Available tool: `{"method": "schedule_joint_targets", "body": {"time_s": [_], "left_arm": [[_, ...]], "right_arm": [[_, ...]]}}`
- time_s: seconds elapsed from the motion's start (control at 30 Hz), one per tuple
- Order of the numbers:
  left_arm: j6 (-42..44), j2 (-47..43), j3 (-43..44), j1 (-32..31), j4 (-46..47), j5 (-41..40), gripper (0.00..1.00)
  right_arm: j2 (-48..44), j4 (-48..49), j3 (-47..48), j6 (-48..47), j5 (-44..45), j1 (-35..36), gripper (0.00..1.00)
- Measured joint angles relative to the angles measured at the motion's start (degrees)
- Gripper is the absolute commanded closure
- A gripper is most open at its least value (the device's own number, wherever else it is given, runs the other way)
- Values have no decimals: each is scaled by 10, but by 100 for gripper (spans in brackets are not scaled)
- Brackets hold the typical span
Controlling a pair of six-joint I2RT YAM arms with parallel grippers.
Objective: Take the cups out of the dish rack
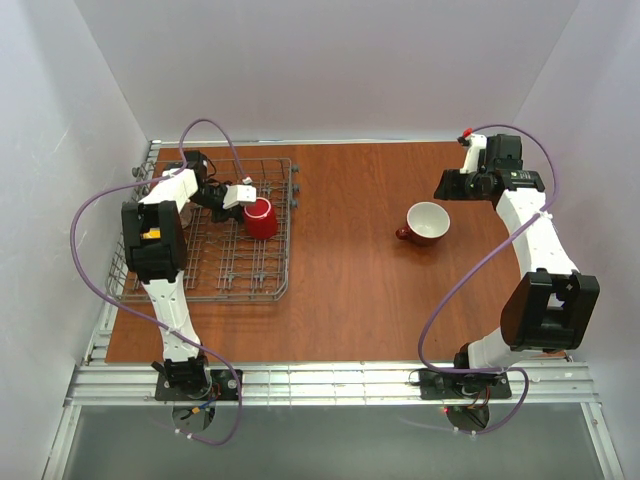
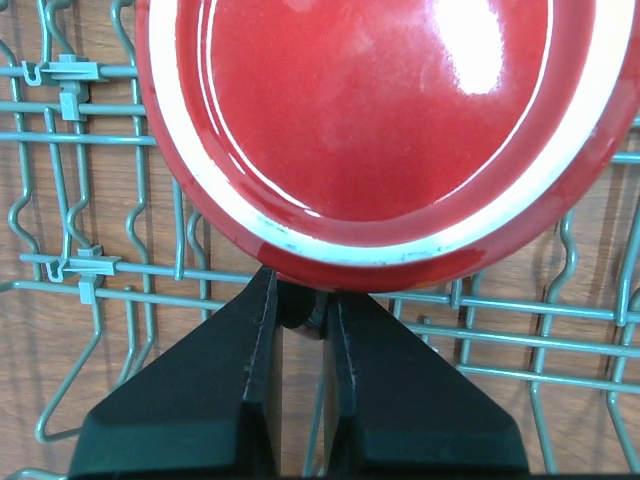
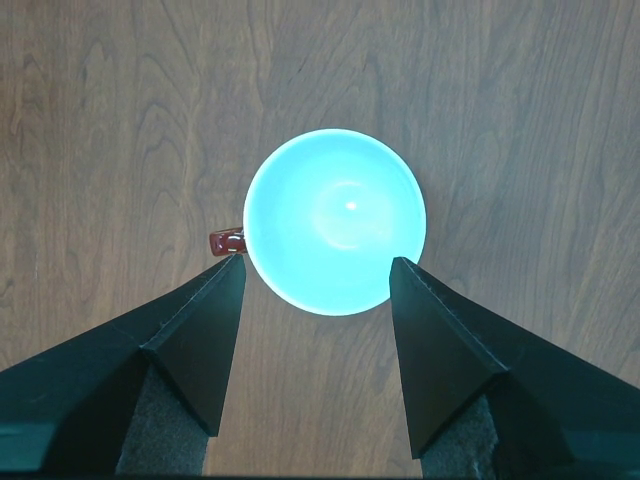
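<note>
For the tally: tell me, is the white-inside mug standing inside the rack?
No, the white-inside mug stands on the wooden table outside the rack.

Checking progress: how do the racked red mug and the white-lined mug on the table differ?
The red mug is in the dish rack, base showing; the white-lined mug stands upright on the table. The left gripper pinches the red mug; the right gripper stands open, off the white-lined mug. Both are red outside.
</note>
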Motion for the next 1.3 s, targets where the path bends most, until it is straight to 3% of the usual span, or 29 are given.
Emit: {"method": "schedule_joint_targets", "body": {"time_s": [0.43, 0.83, 0.97, 1.1, 1.3], "left_arm": [[-80, -15, -6, 0, -18, 9, 100], [-243, -109, -55, 0, 6, 17, 100], [-308, -136, -60, 0, 19, 33, 100], [-388, -181, -74, 0, 30, 67, 100], [-527, -275, -104, 0, 65, 134, 100]], "right_arm": [[-5, 16, -4, 5, -17, 1, 47], [-126, 95, -72, -5, -45, 66, 50], [-167, 150, -112, -7, -46, 93, 51], [-216, 243, -185, -19, -33, 178, 53], [-277, 460, -312, -38, 5, 291, 55]]}}
